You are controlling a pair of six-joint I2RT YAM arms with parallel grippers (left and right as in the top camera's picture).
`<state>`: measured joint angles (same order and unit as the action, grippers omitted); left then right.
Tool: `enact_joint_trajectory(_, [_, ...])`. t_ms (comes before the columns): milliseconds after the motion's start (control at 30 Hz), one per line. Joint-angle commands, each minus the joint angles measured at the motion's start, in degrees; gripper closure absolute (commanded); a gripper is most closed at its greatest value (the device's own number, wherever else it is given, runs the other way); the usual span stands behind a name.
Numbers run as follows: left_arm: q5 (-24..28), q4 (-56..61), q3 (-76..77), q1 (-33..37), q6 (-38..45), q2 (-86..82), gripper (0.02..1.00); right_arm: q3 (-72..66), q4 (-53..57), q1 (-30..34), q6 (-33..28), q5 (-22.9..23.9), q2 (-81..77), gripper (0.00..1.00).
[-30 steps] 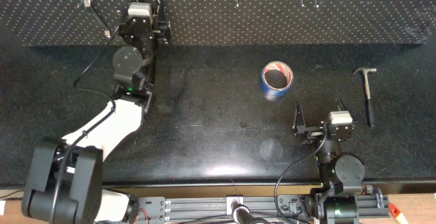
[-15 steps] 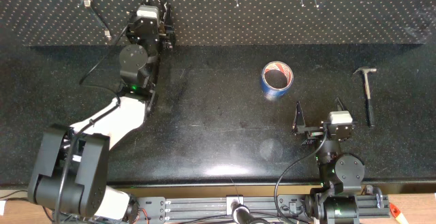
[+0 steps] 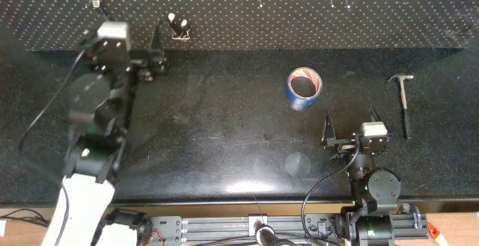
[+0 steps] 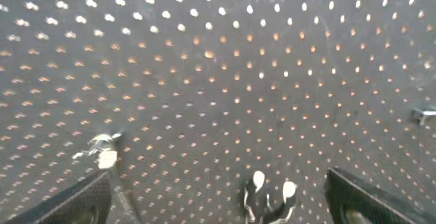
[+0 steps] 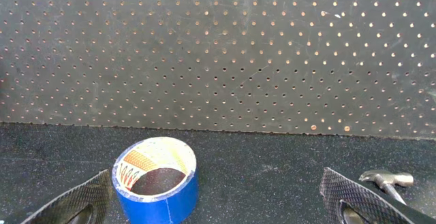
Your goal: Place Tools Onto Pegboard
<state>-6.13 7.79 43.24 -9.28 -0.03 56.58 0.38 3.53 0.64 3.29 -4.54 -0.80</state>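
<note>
We held the left gripper (image 4: 218, 176) and right gripper (image 3: 349, 130) wide open and empty, apparently because the white-tipped tool (image 3: 178, 26) hung on the far-left pegboard (image 3: 224, 7), while tape roll (image 3: 304, 87) and hammer (image 3: 403, 105) lay on the table (image 3: 224, 126) at right, awaiting pickup.

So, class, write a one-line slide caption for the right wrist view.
Open right gripper faces a blue tape roll and a hammer lying on the table below the pegboard.
</note>
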Motion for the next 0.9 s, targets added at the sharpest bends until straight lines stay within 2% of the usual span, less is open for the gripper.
enact_joint_trajectory(33, [3.69,-4.02,-3.58,4.85,0.31,-13.97,0.023,-0.15,0.31,0.26,-0.81,0.07,0.20,0.005])
enact_joint_trajectory(100, [6.99,-3.72,-8.68,7.43,0.28,-21.51,0.023,-0.15,0.31,0.26,-0.81,0.07,0.20,0.005])
enact_joint_trajectory(233, [7.52,10.36,-24.41,8.81,-6.60,-33.57,0.023,-0.15,0.31,0.26,-0.81,0.07,0.20,0.005])
enact_joint_trajectory(300, [7.48,12.68,-29.16,9.79,-9.18,-37.77,0.023,-0.15,0.31,0.26,-0.81,0.07,0.20,0.005])
enact_joint_trajectory(500, [7.26,9.68,-32.00,10.38,-9.16,-43.89,0.023,-0.15,0.31,0.26,-0.81,0.07,0.20,0.005])
enact_joint_trajectory(633, [5.29,6.45,-33.90,10.38,-8.94,-47.15,0.023,-0.15,0.31,0.26,-0.81,0.07,0.20,0.005])
enact_joint_trajectory(767, [5.33,14.01,-43.10,10.40,-9.01,-53.57,0.023,-0.15,0.31,0.26,-0.81,0.07,0.20,0.005])
enact_joint_trajectory(900, [3.54,9.29,-42.93,10.40,-8.94,-54.88,0.023,-0.15,0.31,0.26,-0.81,0.07,0.20,0.005])
